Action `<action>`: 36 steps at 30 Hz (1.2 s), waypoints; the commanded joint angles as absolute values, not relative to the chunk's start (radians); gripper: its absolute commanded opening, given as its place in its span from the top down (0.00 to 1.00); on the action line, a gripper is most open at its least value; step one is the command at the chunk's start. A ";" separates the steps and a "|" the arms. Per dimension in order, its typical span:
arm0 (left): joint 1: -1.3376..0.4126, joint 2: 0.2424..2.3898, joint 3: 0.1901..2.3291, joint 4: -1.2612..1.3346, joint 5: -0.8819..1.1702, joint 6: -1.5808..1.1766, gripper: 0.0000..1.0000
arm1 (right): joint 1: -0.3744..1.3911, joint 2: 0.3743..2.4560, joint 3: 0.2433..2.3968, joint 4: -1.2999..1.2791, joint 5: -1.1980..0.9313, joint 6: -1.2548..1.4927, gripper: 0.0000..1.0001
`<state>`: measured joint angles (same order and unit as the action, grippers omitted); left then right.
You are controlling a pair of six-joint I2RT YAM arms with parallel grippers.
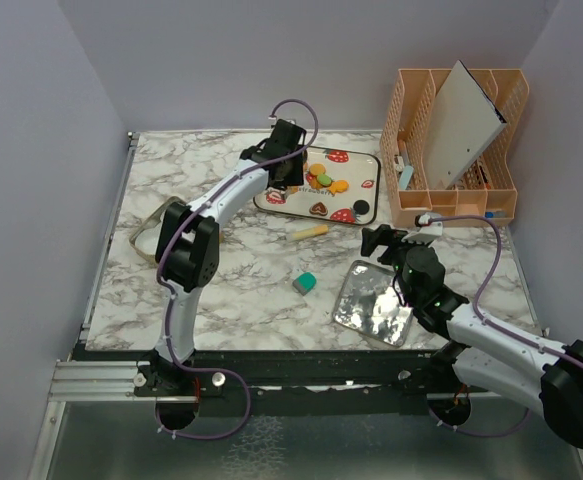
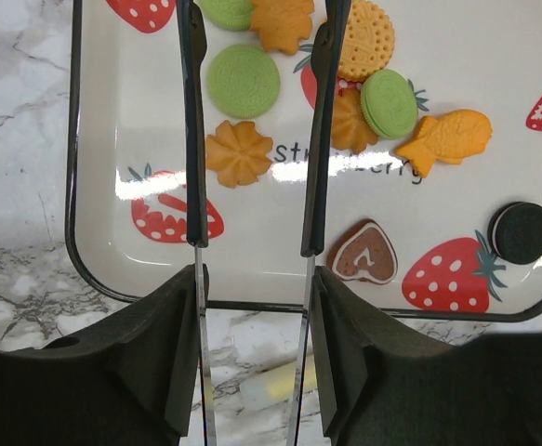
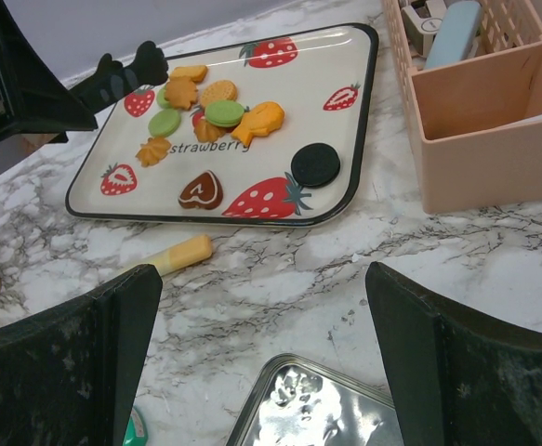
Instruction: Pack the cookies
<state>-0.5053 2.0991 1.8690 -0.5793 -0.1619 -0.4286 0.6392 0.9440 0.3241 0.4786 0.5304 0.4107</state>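
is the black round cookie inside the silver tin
No, the black cookie lies on the strawberry tray, and the silver tin sits apart from it on the marble table.

Plain pale walls (image 1: 221, 60) stood around the white marble tabletop (image 1: 241, 290). A metal rail (image 1: 91, 380) ran along at 6 o'clock.

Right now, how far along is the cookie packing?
Nothing looks packed: the cookies lie on the tray and the tin looks empty. In hand: the left gripper hangs open over them, holding nothing. The right gripper is open. Every cookie is left.
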 commanded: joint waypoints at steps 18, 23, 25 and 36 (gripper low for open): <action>-0.568 2.291 2.056 -0.594 -0.340 -0.394 0.48 | 0.635 0.960 0.313 0.503 0.553 0.416 0.00; -0.579 2.320 2.065 -0.594 -0.347 -0.399 0.48 | 0.635 0.962 0.314 0.501 0.552 0.417 0.00; -0.583 2.330 2.066 -0.594 -0.357 -0.400 0.48 | 0.635 0.960 0.313 0.502 0.552 0.417 0.00; -0.598 2.321 2.047 -0.615 -0.424 -0.376 0.64 | 0.636 0.964 0.314 0.502 0.551 0.417 0.01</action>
